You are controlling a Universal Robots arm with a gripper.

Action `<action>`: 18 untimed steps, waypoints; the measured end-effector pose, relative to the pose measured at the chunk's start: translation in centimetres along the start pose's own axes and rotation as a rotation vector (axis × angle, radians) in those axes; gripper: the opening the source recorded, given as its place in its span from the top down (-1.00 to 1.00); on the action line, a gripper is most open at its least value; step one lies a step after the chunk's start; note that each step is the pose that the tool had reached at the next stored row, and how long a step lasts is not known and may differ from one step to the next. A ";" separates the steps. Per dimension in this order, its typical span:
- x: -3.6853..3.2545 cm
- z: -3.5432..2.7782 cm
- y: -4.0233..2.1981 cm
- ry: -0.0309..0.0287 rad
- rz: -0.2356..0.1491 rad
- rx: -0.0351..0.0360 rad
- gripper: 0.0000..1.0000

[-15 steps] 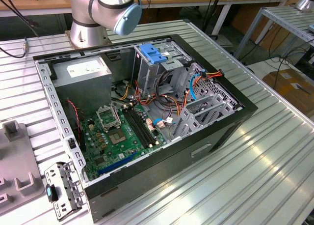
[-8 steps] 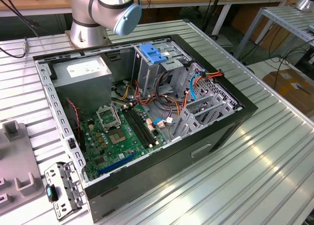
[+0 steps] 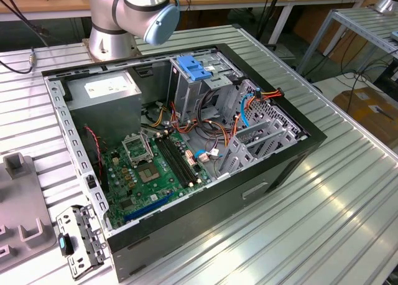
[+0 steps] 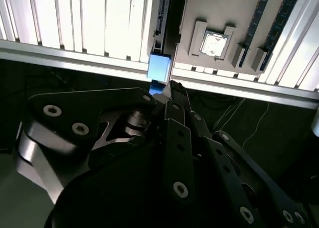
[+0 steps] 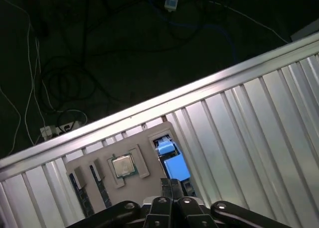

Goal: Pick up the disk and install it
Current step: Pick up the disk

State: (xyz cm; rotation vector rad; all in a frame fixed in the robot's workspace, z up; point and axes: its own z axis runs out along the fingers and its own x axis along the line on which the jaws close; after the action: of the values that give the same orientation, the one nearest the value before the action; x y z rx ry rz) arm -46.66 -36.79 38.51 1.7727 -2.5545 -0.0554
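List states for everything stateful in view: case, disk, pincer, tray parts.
computer case: lying on its side, side panel off, interior exposed.
disk: on edge at the grey tray, blue end toward the pincer, not in the case.
pincer: right at the disk's blue end; shut, not gripping it.
processor: seated in a tray pocket.

Silver arm (image 3: 115,23), pale-blue joint cap (image 3: 163,20); black linked claw (image 4: 168,88), silver screws (image 4: 180,189)
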 end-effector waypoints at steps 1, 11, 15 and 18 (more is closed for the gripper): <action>-0.01 0.03 0.00 0.0009 -0.019 0.0000 0.79; 0.00 0.48 -0.02 0.0073 -0.217 0.0116 0.79; -0.01 0.65 -0.03 0.0073 -0.292 0.0236 0.79; -0.01 0.68 -0.02 0.0091 -0.340 0.0238 0.79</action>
State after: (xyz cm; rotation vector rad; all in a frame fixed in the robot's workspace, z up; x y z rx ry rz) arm -46.67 -36.79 37.83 2.1885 -2.2269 -0.0248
